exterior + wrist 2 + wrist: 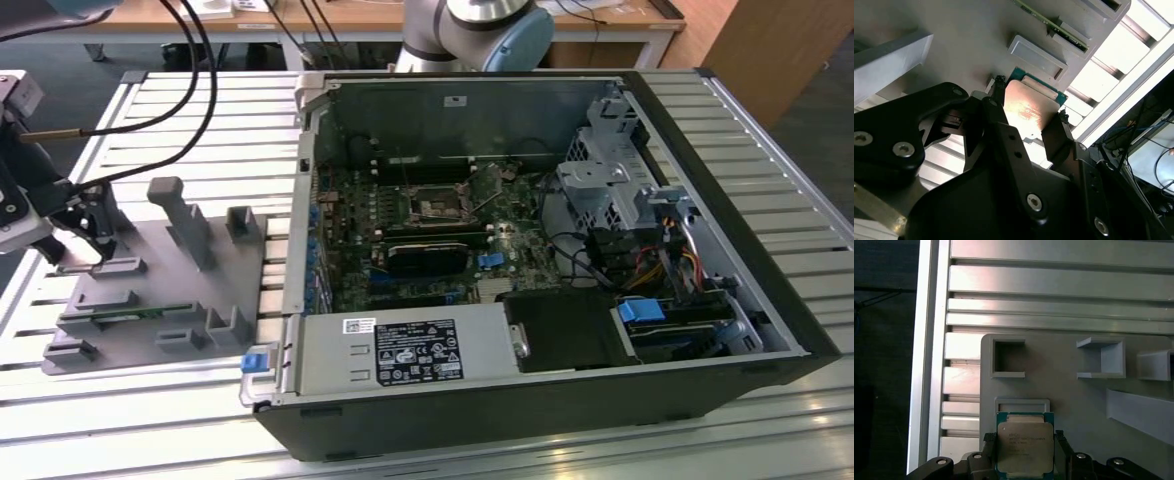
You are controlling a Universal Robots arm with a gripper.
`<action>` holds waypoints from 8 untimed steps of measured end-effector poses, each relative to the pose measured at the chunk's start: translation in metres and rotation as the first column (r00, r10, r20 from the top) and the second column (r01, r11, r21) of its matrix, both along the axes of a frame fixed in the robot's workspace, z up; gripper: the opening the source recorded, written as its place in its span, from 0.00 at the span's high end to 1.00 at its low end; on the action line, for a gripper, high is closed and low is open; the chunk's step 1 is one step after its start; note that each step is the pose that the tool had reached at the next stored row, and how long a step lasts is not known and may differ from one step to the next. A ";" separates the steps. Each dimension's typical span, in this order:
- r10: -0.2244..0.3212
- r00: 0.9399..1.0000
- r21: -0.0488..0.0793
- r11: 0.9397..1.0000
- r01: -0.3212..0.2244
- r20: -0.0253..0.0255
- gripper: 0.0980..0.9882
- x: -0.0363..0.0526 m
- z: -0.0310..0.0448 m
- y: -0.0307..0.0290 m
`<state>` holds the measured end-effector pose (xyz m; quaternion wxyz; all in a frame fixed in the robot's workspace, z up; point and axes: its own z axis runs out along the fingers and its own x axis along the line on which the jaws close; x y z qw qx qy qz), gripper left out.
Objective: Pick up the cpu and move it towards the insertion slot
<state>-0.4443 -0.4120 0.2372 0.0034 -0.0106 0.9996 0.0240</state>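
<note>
Pinching cpu (1025, 447) edges, jaws over grey fixture (1069, 405)

cpu (1025, 447): flat square chip with a silvery printed metal lid and green board rim. Lid upward, clamped on two opposite edges by the gripper (1024, 436), over the grey fixture plate (1079, 410) near its edge.

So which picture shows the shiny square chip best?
The first wrist view: the cpu faces the camera with its silvery top plain to see, held by the gripper. The second wrist view shows the cpu slanted, partly behind the fingers. In the exterior view it is too small to make out.
</note>
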 end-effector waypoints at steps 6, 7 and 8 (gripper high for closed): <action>0.000 1.000 0.000 1.000 0.000 0.000 0.50 0.0000 0.0023 0.0001; 0.000 1.000 0.000 1.000 0.000 0.000 0.50 0.0000 0.0027 0.0001; 0.000 1.000 0.000 1.000 0.000 0.000 0.50 0.0000 0.0031 0.0001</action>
